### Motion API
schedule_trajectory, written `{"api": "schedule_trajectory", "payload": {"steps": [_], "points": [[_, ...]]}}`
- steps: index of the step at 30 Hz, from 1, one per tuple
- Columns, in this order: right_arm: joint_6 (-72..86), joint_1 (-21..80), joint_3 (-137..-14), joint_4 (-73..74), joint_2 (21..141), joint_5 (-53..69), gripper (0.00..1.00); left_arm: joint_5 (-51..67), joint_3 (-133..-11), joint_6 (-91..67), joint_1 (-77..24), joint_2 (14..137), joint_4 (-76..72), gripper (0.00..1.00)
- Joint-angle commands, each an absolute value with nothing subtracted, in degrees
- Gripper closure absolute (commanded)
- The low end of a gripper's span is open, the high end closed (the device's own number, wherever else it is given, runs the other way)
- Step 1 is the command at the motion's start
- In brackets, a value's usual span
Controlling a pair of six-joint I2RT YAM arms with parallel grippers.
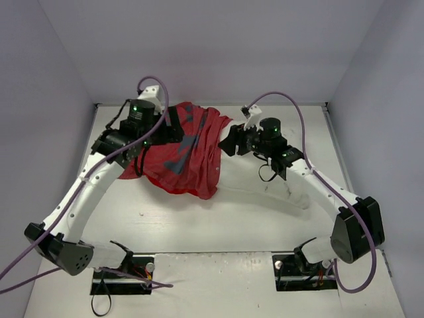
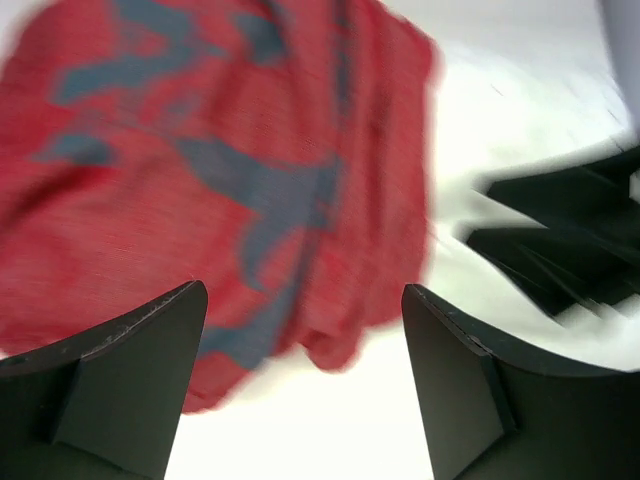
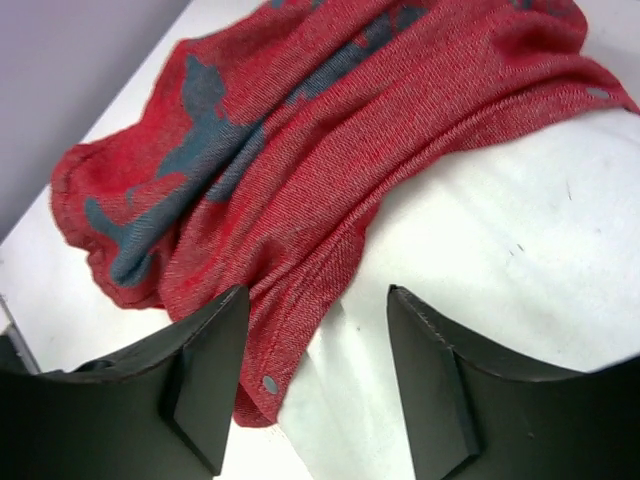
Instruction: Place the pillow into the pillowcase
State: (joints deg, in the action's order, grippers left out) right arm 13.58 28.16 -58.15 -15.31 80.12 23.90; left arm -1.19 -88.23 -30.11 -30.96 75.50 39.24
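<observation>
The pillowcase lies spread from the left to the middle of the surface, its dull red reverse with bluish patches facing up. In the right wrist view its snap-studded hem drapes over a white swell, the pillow. How much of the pillow sits inside cannot be told. The right fingers stand apart just above that hem, gripping nothing. The left fingers are spread wide over the red cloth, also empty.
</observation>
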Motion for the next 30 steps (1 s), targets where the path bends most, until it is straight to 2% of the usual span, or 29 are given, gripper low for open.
{"api": "schedule_trajectory", "payload": {"steps": [1,4,9,14,24,30], "points": [[15.46,27.6,-62.22,-17.32,78.13,32.16,0.46,-0.71,-89.82,-25.93,-23.76,79.35,40.43,0.25],[17.05,27.6,-63.28,-17.31,79.98,34.71,0.38,5.43,-91.14,-24.96,-17.96,83.65,40.17,0.25],[18.37,27.86,-65.99,-17.49,84.53,36.47,0.36,17.89,-94.12,-21.63,-11.96,93.48,40.08,0.24],[18.72,27.77,-66.88,-17.58,87.62,35.95,0.36,22.31,-94.04,-20.48,-10.46,97.12,40.17,0.23],[17.84,27.6,-66.36,-17.49,89.38,34.11,0.37,26.89,-92.46,-16.79,-10.28,101.07,40.08,0.2],[16.44,26.19,-63.99,-17.4,85.43,30.23,0.38,23.91,-90.44,-15.21,-9.41,97.48,39.55,0.19]]}}
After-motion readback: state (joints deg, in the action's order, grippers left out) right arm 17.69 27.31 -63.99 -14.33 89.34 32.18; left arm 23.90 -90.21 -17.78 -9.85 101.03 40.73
